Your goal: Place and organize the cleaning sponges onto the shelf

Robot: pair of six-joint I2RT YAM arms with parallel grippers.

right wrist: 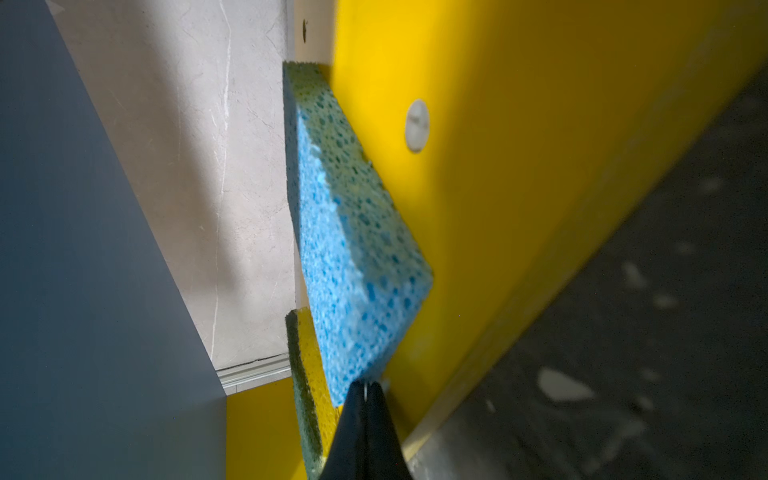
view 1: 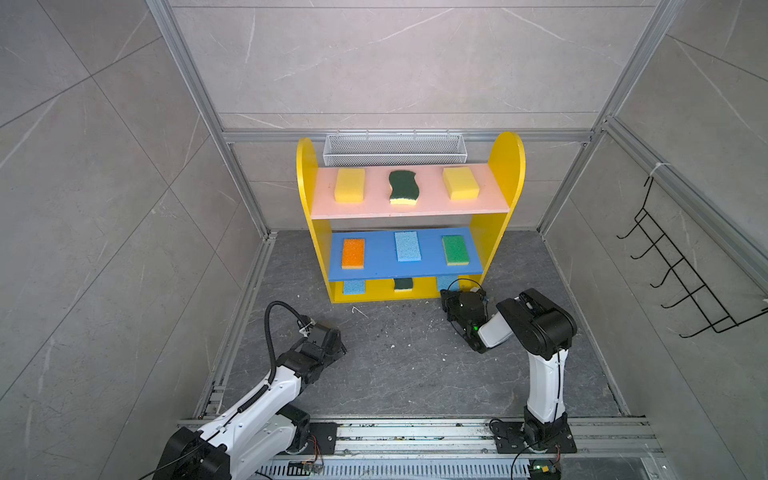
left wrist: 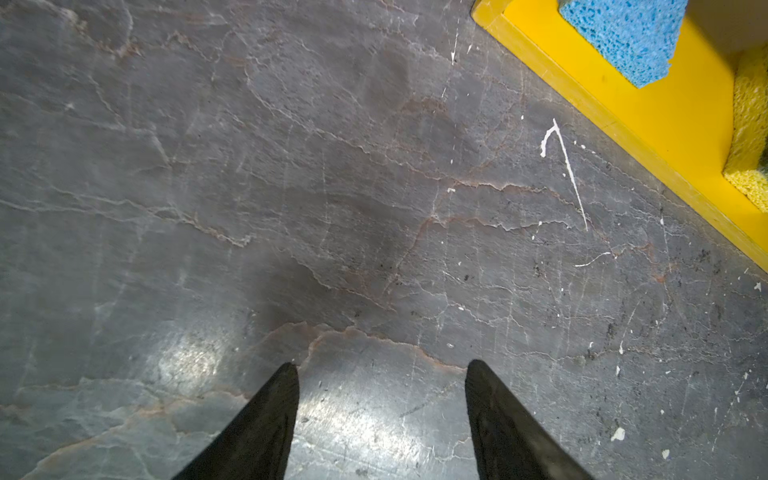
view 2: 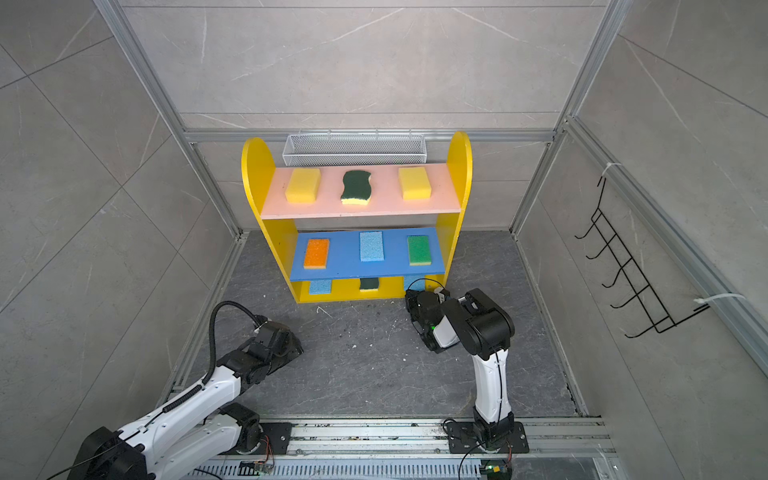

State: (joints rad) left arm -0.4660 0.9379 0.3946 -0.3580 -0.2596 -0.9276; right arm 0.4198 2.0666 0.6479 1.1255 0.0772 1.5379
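**A:** Where are the sponges?

**B:** All nine are on the shelf [view 1: 505, 166]. The blue sponge [right wrist: 353, 249] nearest the arm lies at the right end of the base, and the other eight are spread over the three boards.

**A:** And the end effectors?

**B:** The right end effector [right wrist: 365, 388] is closed and empty. Its tips are at that sponge's near corner and seem to be touching it. The left end effector [left wrist: 382, 365] is open and holds nothing, over the tabletop [left wrist: 249, 166].

**A:** What could go wrong?

**B:** A push at one corner would likely turn the soft sponge askew, or slide it toward the scourer [right wrist: 297, 365]. The wrist could also knock the blue board [view 1: 405, 270] above it.
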